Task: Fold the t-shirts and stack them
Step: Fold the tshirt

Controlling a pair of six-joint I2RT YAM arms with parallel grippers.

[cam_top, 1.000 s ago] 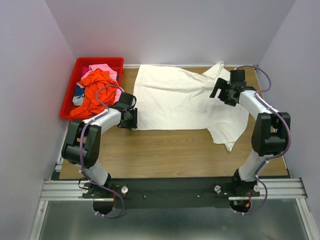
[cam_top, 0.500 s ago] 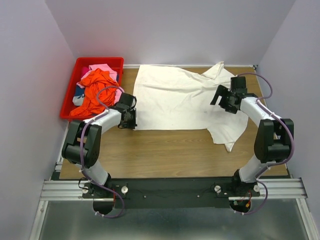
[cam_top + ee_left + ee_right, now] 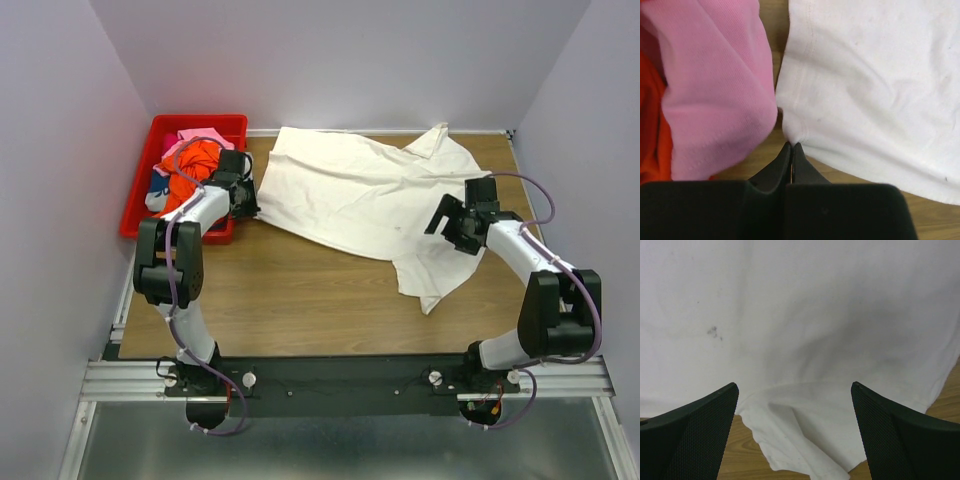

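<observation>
Where the left gripper (image 3: pixel 791 146) pinches the white t-shirt (image 3: pixel 870 90), its hem is visible

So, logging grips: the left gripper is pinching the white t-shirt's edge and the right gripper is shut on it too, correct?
Not quite: the right gripper is open over the white t-shirt, per the right wrist view. The left gripper does pinch its edge.

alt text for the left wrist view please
The left pincer is shut on the hem of the white t-shirt, which fills the right side. A pink t-shirt lies at left with an orange-red t-shirt at the far left edge, wooden table showing between pink and white.
</observation>
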